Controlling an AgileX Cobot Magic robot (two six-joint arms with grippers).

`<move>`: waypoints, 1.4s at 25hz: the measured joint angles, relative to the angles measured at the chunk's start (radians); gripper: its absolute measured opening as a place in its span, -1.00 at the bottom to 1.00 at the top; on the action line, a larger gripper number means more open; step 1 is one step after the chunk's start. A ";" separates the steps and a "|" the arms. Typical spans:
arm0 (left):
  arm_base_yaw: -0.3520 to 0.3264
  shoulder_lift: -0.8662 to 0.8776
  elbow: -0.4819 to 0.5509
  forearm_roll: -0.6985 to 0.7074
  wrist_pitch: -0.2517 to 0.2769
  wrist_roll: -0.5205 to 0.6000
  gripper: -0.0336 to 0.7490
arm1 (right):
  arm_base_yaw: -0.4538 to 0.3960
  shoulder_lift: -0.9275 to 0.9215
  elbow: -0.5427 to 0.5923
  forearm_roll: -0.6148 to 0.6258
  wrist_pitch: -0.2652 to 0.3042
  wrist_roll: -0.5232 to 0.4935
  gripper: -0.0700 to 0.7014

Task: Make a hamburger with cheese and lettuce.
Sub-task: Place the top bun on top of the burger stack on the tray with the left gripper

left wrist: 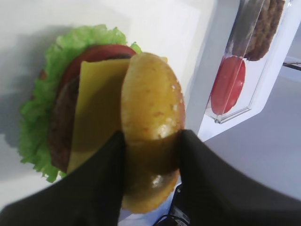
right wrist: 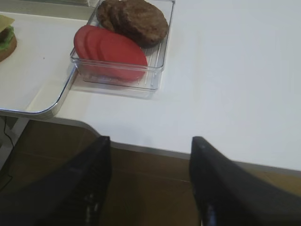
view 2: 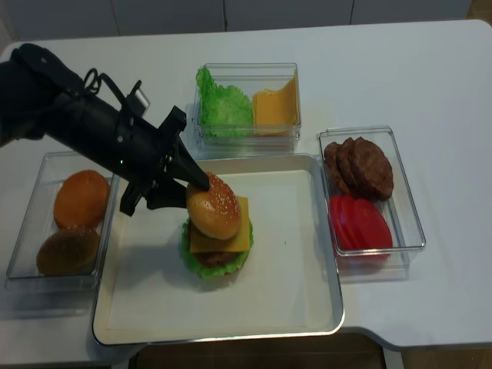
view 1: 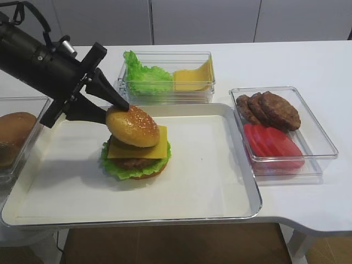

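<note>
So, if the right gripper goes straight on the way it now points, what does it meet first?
Probably the table edge: the open right gripper hangs below and off it. If it passes above, bare tabletop comes next, with the clear box of tomato slices farther left. Depth is unclear.

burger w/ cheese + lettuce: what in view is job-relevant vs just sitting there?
In the job:
- hamburger on the tray
- cheese in the stack
- lettuce under the patty
- top bun, tilted, gripped by the left tool

Just sitting there:
- spare patties
- tomato slices
- spare lettuce and cheese slices
- buns in the left bin
- right tool, open, off the table
</note>
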State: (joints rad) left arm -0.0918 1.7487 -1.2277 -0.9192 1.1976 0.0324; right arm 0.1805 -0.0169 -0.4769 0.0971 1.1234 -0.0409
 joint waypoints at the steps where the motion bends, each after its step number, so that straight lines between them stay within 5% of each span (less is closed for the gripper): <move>1: -0.002 0.000 0.000 0.000 0.000 0.000 -0.25 | 0.000 0.000 0.000 0.000 0.000 0.000 0.29; 19: -0.012 -0.002 -0.001 0.035 0.000 -0.021 -0.23 | 0.000 0.000 0.000 0.000 0.000 0.000 0.29; 35: -0.031 -0.003 -0.002 0.190 0.004 -0.032 0.10 | 0.000 0.000 0.000 0.000 0.000 -0.002 0.29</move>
State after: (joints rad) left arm -0.1230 1.7452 -1.2299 -0.7296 1.2015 0.0000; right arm 0.1805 -0.0169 -0.4769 0.0971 1.1234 -0.0429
